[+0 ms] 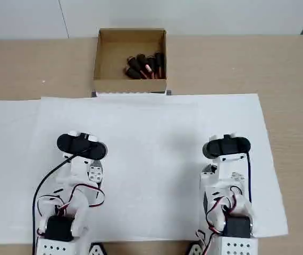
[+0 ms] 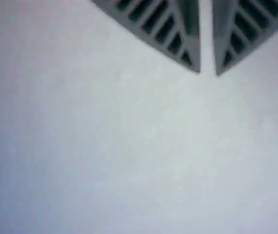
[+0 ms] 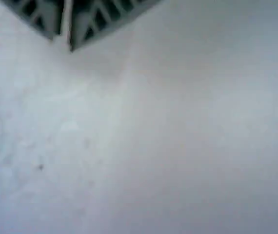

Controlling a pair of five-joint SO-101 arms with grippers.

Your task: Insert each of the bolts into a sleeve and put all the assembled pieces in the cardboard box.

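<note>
The cardboard box (image 1: 104, 58) stands at the far middle of the table. Several assembled pieces (image 1: 145, 66), dark sleeves with reddish bolts, lie in its right half. Both arms are folded back near the front edge, far from the box. The left gripper (image 2: 207, 72) hangs just above the white paper with its grey ribbed fingertips (image 2: 185, 54) nearly together and nothing between them. The right gripper (image 3: 66, 44) is likewise shut and empty over the paper. From the high view the left arm (image 1: 81, 146) sits at lower left and the right arm (image 1: 226, 147) at lower right.
A large white paper sheet (image 1: 151, 138) covers the table's middle and front. Bare wood table (image 1: 279, 69) shows around it. A small grey piece (image 1: 94, 94) peeks out under the box's front edge.
</note>
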